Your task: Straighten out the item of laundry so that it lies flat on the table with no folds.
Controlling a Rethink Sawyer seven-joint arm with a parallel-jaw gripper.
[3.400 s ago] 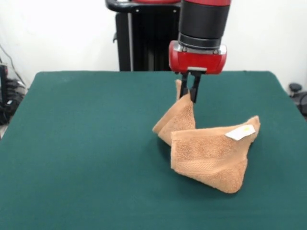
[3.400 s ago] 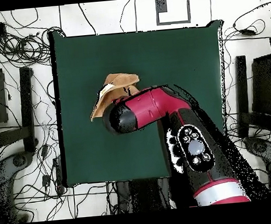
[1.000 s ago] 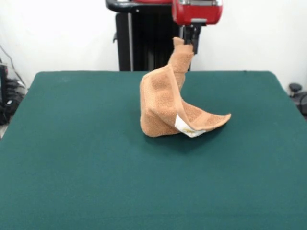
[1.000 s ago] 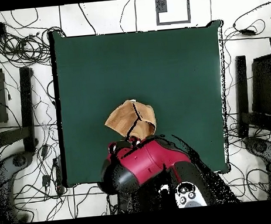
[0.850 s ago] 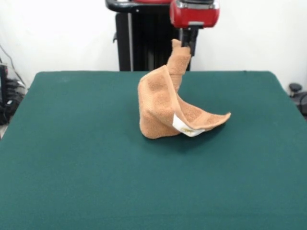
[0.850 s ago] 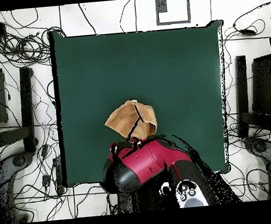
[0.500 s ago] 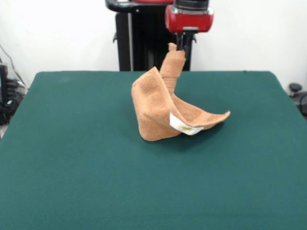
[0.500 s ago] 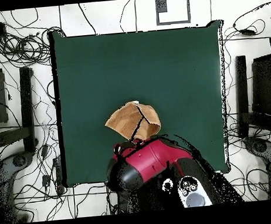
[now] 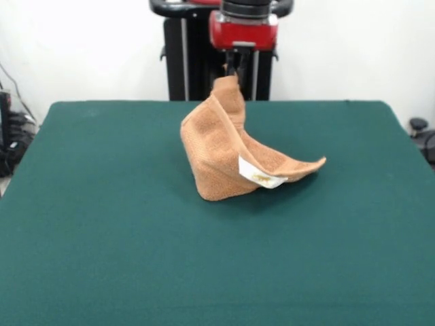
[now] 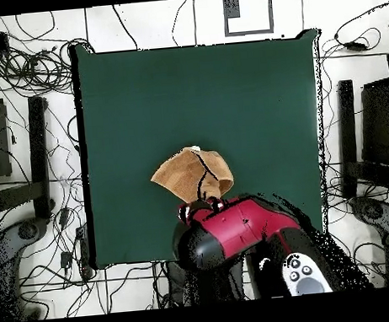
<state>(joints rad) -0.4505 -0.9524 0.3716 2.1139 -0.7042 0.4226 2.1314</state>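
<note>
- While the tool pinches one corner of the towel and holds it high, the cloth hangs in a peaked fold, presumably so it can be drawn open.
- Its lower part rests near the surface's middle, toward the robot-side edge.
- A white care tag carries a small yellowish mark, unreadable.

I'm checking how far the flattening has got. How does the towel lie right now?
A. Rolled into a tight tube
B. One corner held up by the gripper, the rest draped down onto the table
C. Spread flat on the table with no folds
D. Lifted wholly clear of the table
B: the gripper pinches the top corner of the towel, whose lower part and tagged flap rest on the green table.
</note>
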